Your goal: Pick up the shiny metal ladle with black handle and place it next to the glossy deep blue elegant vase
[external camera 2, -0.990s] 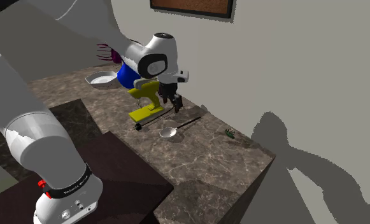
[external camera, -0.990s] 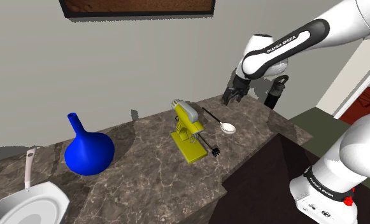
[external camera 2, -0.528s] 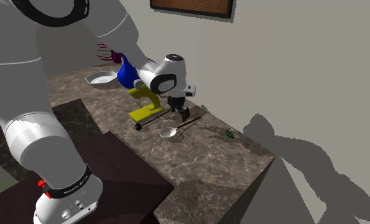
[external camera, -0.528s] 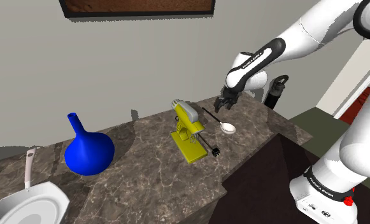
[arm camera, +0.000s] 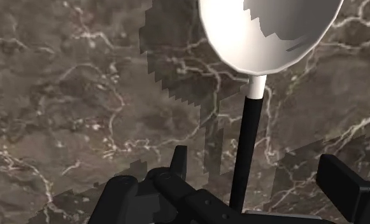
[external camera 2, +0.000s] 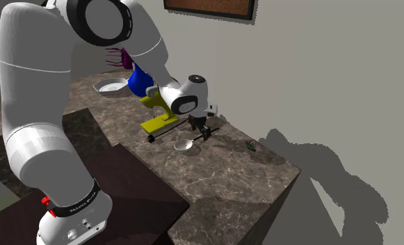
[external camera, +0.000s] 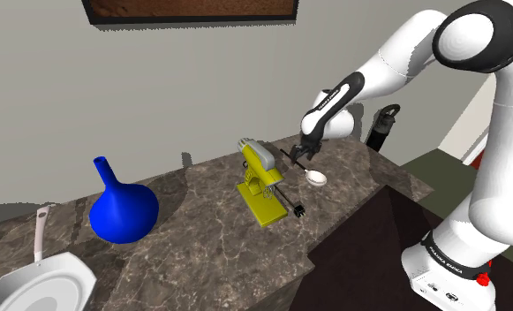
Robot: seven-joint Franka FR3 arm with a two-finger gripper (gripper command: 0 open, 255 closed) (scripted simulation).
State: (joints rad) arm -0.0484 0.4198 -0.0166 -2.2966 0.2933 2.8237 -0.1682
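The ladle lies flat on the dark marble counter (external camera: 210, 238), its pale bowl (external camera: 316, 178) (external camera 2: 183, 145) (arm camera: 269, 32) on a thin black handle (arm camera: 247, 146). My gripper (external camera: 300, 158) (external camera 2: 202, 132) (arm camera: 260, 175) is down at the handle, open. One fingertip (arm camera: 180, 162) stands on each side of the handle and neither touches it. The glossy blue vase (external camera: 122, 210), round with a narrow neck, stands far off toward the shoulder view's left. In the second exterior view the blue vase (external camera 2: 139, 82) is partly behind my arm.
A yellow stand mixer (external camera: 263, 184) (external camera 2: 160, 115) sits close beside the ladle, with a black power plug (external camera: 298, 210) at its base. A white pan (external camera: 42, 284) lies past the vase. A black bottle (external camera: 380, 126) stands beyond the counter's far corner. A small green object (external camera 2: 251, 145) lies near the wall.
My arm has swung from the counter's far corner toward the mixer and come down. The gripper now straddles the ladle's handle. The ladle has not moved.
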